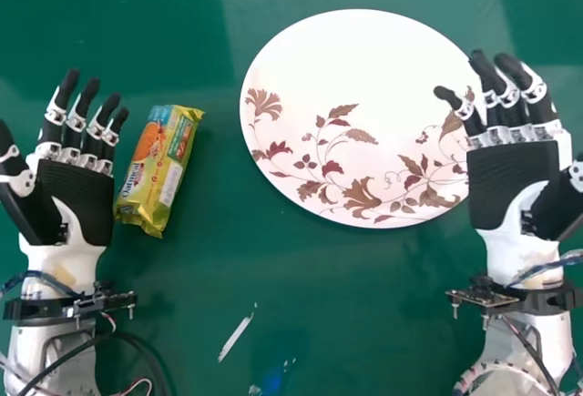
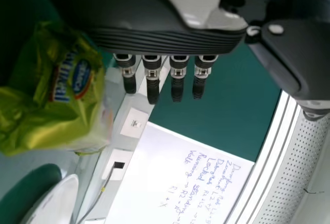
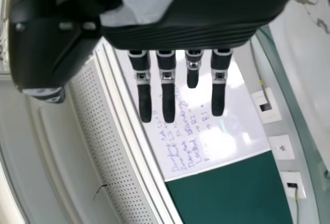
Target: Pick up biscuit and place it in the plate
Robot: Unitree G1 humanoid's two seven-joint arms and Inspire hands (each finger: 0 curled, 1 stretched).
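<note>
Biscuit packet (image 1: 159,170) lay on the green bench (image 1: 319,314), left of the plate (image 1: 360,68) and apart from it, with bench surface between. Wrapper yellow-green with orange; its long side ran at a slant, far end leaning toward the plate.

Left hand (image 1: 77,200): just beside the packet, on the packet's left. Fingers extended and lightly spread, thumb out to the side. Contact between palm and wrapper could not be told.

Right hand (image 1: 515,182): at the plate's right edge, overlapping it in the head view; fingers extended and spread, thumb held out. Contact with the plate could not be judged.

Plate: round, white, brown and reddish leaf pattern. A pale mark (image 1: 236,339) lay on the bench between the forearms. Wrist views showed a white board (image 2: 170,183) with handwriting and wall sockets (image 2: 135,123)
</note>
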